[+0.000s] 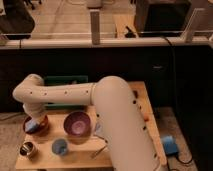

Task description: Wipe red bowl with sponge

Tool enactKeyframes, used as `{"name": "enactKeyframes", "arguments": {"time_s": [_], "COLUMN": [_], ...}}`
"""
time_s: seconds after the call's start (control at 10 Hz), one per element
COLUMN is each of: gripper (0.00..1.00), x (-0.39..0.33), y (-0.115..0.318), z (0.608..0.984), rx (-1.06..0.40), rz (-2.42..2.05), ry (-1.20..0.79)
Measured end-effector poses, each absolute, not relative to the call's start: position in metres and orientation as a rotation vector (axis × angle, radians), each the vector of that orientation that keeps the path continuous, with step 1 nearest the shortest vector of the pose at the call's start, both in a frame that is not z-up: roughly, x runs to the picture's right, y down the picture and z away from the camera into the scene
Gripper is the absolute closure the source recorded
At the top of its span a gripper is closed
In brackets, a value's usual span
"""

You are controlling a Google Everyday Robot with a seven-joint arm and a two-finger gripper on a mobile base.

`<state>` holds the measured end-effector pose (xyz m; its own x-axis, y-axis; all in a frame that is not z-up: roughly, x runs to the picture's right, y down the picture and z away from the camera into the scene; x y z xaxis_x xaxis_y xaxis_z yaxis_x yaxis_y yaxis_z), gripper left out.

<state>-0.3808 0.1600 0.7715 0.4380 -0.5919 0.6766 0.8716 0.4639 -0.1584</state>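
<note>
At the frame's lower left the gripper (35,118) hangs over the red bowl (44,126) on the tabletop (82,150), its hold impossible to tell, and the bluish sponge (31,126) there is probably soft and light, best pinched mid-body.

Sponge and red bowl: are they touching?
Cannot tell. Camera view shows the sponge inside the red bowl, beneath the gripper hanging over it; neither contact nor gap shows plainly.

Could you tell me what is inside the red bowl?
The gripper hangs over the red bowl, which holds something blue, probably the sponge; the bowl's floor beneath is covered.
</note>
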Motion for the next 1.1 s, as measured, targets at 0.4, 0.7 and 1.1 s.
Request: {"name": "enactKeyframes", "arguments": {"time_s": [0.4, 0.7, 1.1], "gripper": [1.0, 1.0, 1.0], "x": [-0.377, -0.36, -0.333], "y": [0.147, 0.121, 0.114], "z": [0.781, 0.776, 0.774], "rx": [-0.514, -0.453, -0.451], "rz": [-0.956, -0.891, -0.858], "ry": [-0.551, -0.507, -0.444]}}
